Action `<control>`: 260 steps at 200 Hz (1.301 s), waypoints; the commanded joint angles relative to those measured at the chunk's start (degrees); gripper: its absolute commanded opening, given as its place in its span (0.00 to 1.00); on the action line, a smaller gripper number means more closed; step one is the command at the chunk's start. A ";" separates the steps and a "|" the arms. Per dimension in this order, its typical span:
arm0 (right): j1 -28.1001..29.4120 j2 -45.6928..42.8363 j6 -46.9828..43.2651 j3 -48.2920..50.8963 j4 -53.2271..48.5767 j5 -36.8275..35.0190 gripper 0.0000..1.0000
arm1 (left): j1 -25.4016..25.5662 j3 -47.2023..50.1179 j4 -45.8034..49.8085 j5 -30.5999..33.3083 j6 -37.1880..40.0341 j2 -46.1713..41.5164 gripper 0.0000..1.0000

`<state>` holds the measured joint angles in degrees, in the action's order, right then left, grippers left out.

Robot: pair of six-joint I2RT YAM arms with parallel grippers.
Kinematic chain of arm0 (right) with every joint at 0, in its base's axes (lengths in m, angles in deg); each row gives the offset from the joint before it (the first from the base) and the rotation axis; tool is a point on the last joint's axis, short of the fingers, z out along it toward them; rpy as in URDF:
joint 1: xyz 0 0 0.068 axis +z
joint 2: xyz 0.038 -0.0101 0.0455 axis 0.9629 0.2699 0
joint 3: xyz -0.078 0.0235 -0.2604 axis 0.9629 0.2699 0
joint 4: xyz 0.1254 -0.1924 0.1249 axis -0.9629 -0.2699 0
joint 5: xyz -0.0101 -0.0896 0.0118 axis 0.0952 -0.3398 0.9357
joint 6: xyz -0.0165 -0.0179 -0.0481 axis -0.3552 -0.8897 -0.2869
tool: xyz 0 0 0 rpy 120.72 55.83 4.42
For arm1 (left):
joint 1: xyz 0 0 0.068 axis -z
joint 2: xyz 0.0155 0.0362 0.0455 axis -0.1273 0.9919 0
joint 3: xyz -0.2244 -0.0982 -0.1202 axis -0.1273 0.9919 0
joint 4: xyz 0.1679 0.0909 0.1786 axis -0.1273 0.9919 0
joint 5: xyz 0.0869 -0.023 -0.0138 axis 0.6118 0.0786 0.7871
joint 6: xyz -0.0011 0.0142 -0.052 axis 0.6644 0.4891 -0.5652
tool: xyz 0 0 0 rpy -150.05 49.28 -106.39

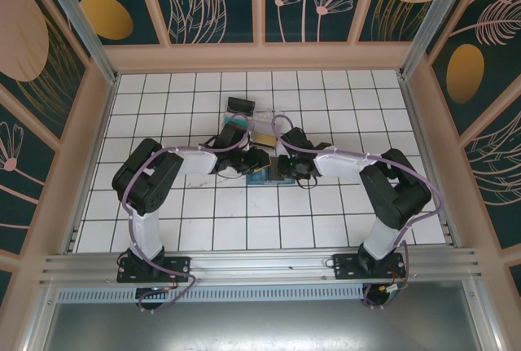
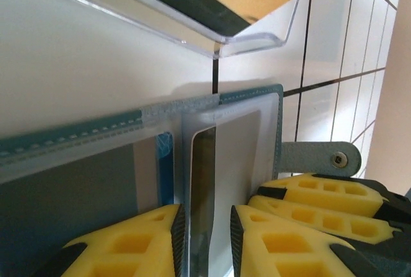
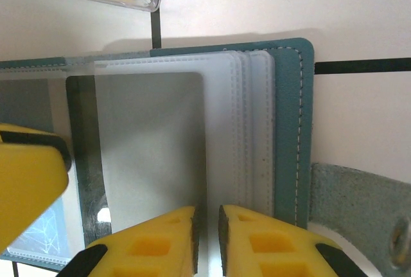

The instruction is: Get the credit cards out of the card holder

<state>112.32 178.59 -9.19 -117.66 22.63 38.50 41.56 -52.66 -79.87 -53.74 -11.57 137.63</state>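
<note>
The teal card holder (image 1: 262, 175) lies open on the white tiles between both grippers, with its stitched edge (image 2: 77, 129) and its outer cover (image 3: 292, 129) in the wrist views. My left gripper (image 2: 207, 225) stands narrowly open above a thin dark glossy strip (image 2: 202, 174) that lies flat in a pocket. I cannot tell whether it is a card. A blue credit card (image 2: 166, 161) with pale print (image 3: 32, 245) sits in a pocket. My right gripper (image 3: 207, 222) is pinched on a pale pocket leaf (image 3: 154, 148).
A clear plastic tray (image 1: 254, 123) stands just beyond the wallet, its rim (image 2: 244, 39) close above the grippers. The wallet's snap strap (image 2: 321, 158) sticks out to the right. The right gripper's yellow fingers (image 2: 321, 200) crowd next to my left one. Wooden walls surround the tiled floor.
</note>
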 commanded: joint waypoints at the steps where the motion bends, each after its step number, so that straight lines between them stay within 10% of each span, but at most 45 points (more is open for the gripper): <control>1: -0.32 2.59 0.58 1.43 -3.18 -0.87 0.20 | -0.05 -1.08 4.65 2.44 2.77 0.58 0.28; 151: -0.54 2.85 -0.93 2.39 0.37 4.84 0.20 | -0.05 -0.83 1.29 -2.77 2.91 3.37 0.22; 260: -0.70 3.17 0.78 2.54 -4.09 -1.74 0.20 | -1.20 0.86 2.69 -0.81 6.30 -0.91 0.00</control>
<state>111.79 179.11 -9.24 -117.18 24.64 40.81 41.07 -53.32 -79.83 -56.08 -7.94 138.87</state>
